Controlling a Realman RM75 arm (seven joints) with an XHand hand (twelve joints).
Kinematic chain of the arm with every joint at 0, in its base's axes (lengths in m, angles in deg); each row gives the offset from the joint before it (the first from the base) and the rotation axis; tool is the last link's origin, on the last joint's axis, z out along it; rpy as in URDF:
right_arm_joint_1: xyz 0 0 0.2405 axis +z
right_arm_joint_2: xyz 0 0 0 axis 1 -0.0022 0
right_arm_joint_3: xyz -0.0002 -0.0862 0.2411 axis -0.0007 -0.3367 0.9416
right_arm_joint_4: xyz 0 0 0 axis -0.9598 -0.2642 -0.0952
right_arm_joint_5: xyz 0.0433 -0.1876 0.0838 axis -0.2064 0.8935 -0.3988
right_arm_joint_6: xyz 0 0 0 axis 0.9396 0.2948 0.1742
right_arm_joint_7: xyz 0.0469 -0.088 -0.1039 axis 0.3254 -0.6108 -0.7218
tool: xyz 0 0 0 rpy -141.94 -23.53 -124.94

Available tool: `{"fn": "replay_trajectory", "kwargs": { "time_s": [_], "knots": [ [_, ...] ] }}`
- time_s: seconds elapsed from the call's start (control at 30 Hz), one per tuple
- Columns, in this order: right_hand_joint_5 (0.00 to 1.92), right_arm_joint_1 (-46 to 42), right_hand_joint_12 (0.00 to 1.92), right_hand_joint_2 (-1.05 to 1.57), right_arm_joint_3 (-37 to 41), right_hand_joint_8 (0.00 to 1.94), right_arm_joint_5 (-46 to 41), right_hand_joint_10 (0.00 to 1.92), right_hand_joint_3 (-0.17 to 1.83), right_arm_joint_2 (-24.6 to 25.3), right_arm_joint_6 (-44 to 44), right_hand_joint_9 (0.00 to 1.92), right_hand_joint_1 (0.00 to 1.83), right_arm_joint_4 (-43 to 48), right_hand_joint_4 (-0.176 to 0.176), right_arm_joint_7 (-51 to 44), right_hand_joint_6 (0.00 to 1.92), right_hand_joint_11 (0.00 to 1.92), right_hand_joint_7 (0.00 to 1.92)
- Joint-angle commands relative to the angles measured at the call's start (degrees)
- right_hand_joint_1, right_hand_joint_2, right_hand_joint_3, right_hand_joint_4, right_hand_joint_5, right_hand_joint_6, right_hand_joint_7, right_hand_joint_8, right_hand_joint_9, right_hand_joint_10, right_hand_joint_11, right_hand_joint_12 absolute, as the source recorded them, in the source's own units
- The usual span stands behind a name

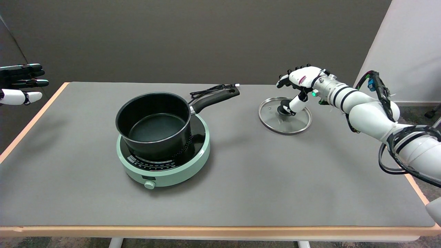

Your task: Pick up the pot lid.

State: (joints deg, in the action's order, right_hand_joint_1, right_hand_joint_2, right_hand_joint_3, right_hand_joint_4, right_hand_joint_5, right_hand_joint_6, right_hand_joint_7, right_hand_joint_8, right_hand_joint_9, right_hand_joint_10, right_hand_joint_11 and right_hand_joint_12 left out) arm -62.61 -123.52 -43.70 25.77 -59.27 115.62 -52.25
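Right hand (299,86) spread above the glass pot lid (285,115), thumb at the knob (284,109), grasping nothing yet; an off-centre pinch risks the lid tipping or sliding across the desk (241,179).

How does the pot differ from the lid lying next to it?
The pot is black and opaque; the lid is clear glass with a metal rim. The pot stands on the green hotplate; the lid lies flat on the table. The right hand reaches to the lid's knob; nothing touches the pot. Both are round.
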Motion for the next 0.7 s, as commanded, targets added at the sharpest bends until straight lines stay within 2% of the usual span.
{"fn": "replay_trajectory", "kwargs": {
  "time_s": [0.03,0.7],
  "knots": [
    [0.48,1.5,0.85,0.50,-2.2,0.18,0.1,0.45,0.98,1.0,-0.1,0.66,0.84,-3.9,0.105,0.0,0.21,0.40,0.58],
    [0.51,6.4,0.85,0.51,-5.0,0.18,0.0,0.46,0.97,3.6,-1.0,0.67,0.84,-12.7,0.117,-0.1,0.22,0.40,0.59]
  ]
}}
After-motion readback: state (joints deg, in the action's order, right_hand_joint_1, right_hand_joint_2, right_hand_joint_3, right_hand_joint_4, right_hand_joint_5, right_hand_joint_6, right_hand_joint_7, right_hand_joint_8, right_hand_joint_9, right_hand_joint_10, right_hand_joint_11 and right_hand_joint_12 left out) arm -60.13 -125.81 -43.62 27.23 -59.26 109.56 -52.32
